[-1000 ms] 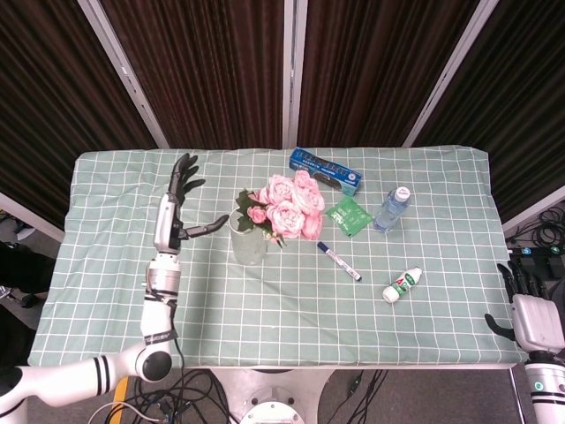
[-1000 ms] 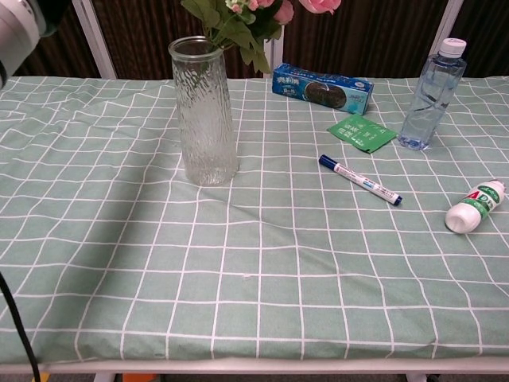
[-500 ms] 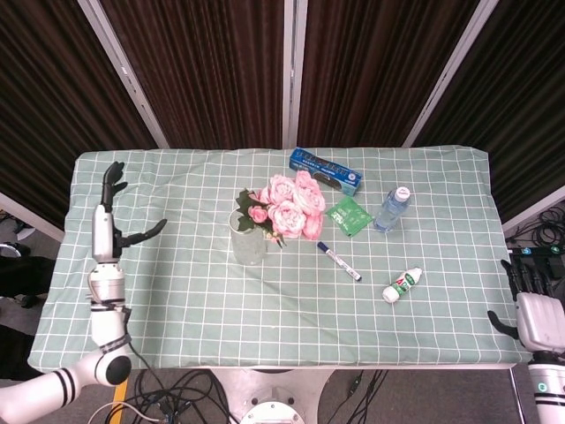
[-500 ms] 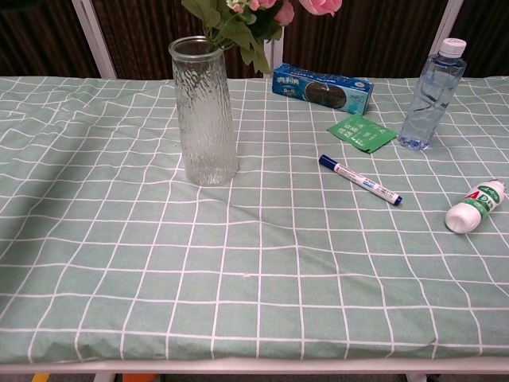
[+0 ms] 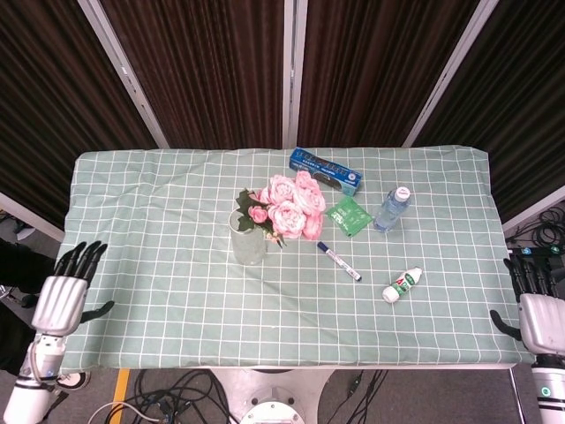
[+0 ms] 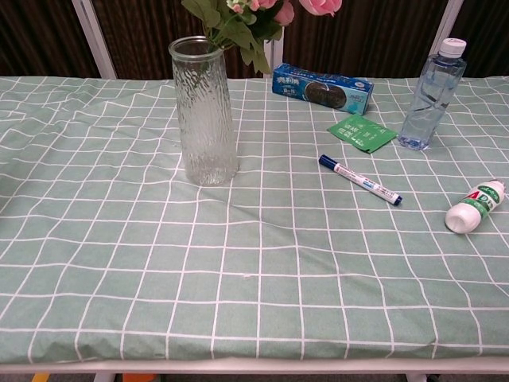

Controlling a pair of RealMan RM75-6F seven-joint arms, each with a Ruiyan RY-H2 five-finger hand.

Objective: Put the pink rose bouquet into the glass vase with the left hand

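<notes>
The pink rose bouquet (image 5: pixel 287 205) stands in the glass vase (image 5: pixel 248 243) near the table's middle, its blooms leaning right over the rim. From the chest view the vase (image 6: pixel 204 111) is upright, with leaves and pink blooms (image 6: pixel 238 20) rising out of it at the top edge. My left hand (image 5: pixel 64 296) is over the table's left edge near the front corner, fingers spread, holding nothing. Off the right front corner my right hand (image 5: pixel 535 309) is also open and empty. Neither hand shows in the chest view.
A blue box (image 5: pixel 325 170) lies behind the vase. To its right are a green packet (image 5: pixel 349 215), a water bottle (image 5: pixel 391 208), a marker pen (image 5: pixel 339 261) and a small white bottle (image 5: pixel 402 284) lying on its side. The green checked cloth (image 5: pixel 177 291) covers the table.
My left arm has drawn back from beside the vase, leftward and toward the front, until the hand is over the table's left edge near the front corner. The bouquet and vase have not moved.
</notes>
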